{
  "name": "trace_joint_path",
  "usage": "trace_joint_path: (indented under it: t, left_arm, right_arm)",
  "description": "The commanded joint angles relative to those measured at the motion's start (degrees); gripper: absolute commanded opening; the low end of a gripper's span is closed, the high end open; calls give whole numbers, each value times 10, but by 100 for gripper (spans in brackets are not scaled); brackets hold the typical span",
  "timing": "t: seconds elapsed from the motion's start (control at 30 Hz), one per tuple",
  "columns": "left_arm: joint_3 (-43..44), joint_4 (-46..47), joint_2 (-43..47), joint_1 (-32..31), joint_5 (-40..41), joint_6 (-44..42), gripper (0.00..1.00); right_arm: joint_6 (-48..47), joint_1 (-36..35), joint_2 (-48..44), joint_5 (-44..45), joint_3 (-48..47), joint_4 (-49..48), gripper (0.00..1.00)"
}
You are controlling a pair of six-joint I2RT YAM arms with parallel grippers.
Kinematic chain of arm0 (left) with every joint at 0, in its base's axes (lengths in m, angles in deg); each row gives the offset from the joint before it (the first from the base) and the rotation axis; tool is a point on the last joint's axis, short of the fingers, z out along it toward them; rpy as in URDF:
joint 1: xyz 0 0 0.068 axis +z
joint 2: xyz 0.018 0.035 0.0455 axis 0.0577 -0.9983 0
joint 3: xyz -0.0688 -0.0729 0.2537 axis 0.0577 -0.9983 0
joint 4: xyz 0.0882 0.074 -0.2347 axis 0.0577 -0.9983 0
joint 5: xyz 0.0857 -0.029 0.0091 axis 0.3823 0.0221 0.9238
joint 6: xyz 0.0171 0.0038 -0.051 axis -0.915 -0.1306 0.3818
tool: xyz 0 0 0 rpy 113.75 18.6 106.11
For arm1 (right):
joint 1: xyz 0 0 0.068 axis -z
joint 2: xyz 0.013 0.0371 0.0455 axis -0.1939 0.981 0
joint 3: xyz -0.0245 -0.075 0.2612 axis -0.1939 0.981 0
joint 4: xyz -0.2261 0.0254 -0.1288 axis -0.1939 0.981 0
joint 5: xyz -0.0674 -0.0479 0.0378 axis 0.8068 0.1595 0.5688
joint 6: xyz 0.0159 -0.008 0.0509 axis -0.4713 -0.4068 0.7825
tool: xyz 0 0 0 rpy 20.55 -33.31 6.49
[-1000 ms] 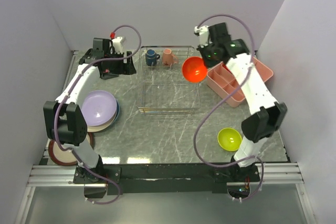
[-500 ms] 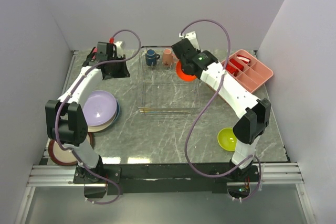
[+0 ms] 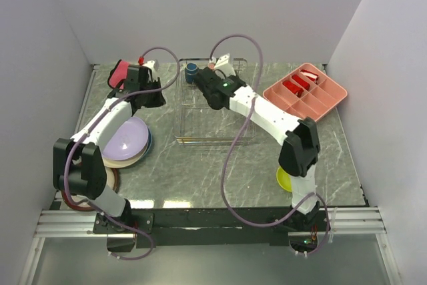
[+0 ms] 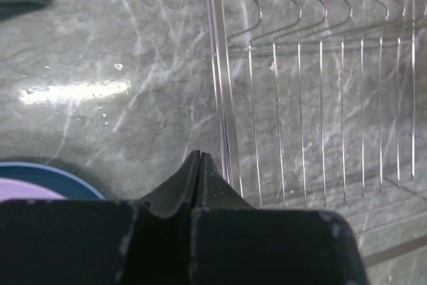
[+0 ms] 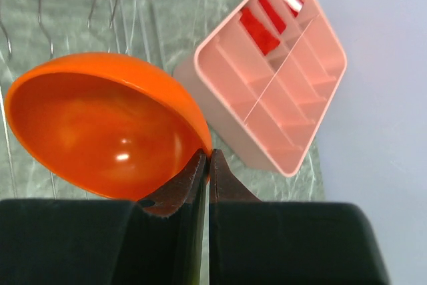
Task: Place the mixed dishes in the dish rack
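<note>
Looked like robot lab test cell, not real kitchen. Plain white walls (image 3: 200,11) boxed in marble-pattern desk (image 3: 200,165). Left arm (image 3: 100,121) and right arm (image 3: 273,121) were bolted by aluminium rail (image 3: 67,223), purple cables (image 3: 235,37) looping. Dish rack (image 3: 213,139) was one kitchen touch.

A pink plastic tray with compartments (image 3: 321,100) stands far right on the grey marbled table (image 3: 200,165), with red pieces (image 3: 293,86) inside. A red-pink folded cloth (image 3: 119,71) is at the far left.
</note>
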Motion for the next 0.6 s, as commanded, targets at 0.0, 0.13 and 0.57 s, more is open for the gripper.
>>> trace_joint_path:
  t: [0.0, 0.13, 0.57]
  left_arm:
    - [-1, 32, 34, -22, 83, 36, 1]
    - [-16, 46, 45, -27, 124, 58, 1]
    - [-33, 45, 99, -27, 177, 53, 1]
  right_arm:
    - [66, -15, 18, 40, -2, 51, 0]
    - [77, -19, 43, 54, 6, 60, 0]
    - [57, -16, 135, 93, 50, 53, 0]
